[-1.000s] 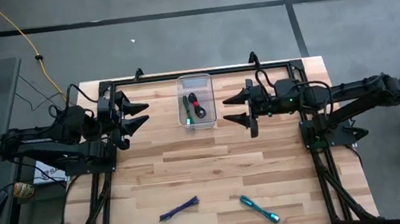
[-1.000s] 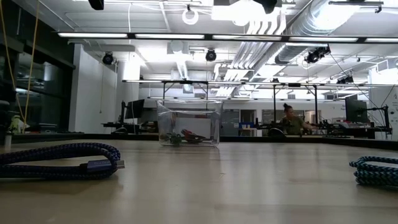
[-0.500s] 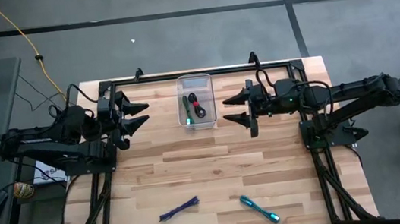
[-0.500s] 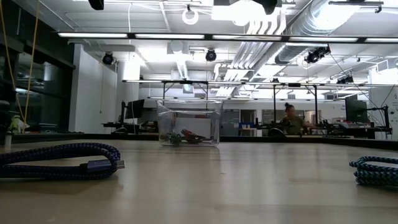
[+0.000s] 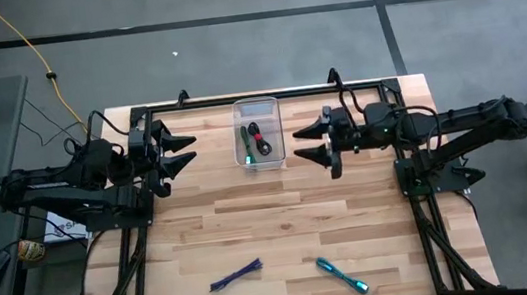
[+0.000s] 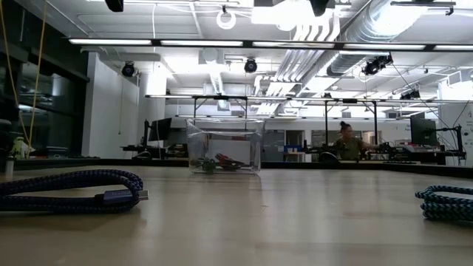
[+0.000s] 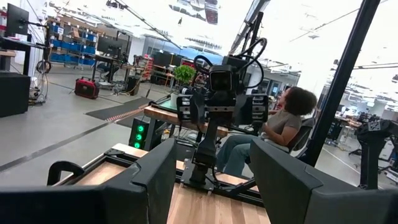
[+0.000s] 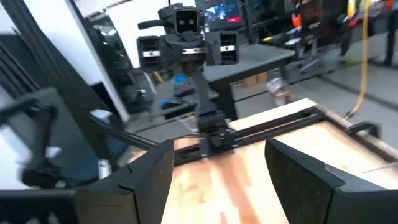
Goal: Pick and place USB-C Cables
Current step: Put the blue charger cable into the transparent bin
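- The left gripper [image 5: 183,149] hangs over the far left part of the table [image 5: 283,226], left of the clear bin [image 5: 265,164]; its fingers are spread apart and hold nothing.
- The right gripper [image 5: 309,143] hangs to the right of the same bin, facing it, with its fingers likewise spread and empty.
- The clear bin stands near the table's far edge, midway between the two grippers (a small see-through box, seen from table height as a rectangle with coloured cable at its floor).
- Inside the bin lie the green cable [image 5: 245,145] on the left and the red-and-black cable [image 5: 261,141] beside it.
- The purple cable [image 5: 236,275] lies on the near part of the table, a little left of centre; in the low view it fills the left foreground [image 6: 74,191].
- The teal cable [image 5: 343,275] lies near the front edge, right of the purple one and apart from it.
- A long yellow cord [image 5: 21,43] runs across the floor beyond the table's far left corner.
- A person [image 7: 270,134] sits in the room behind the right arm.
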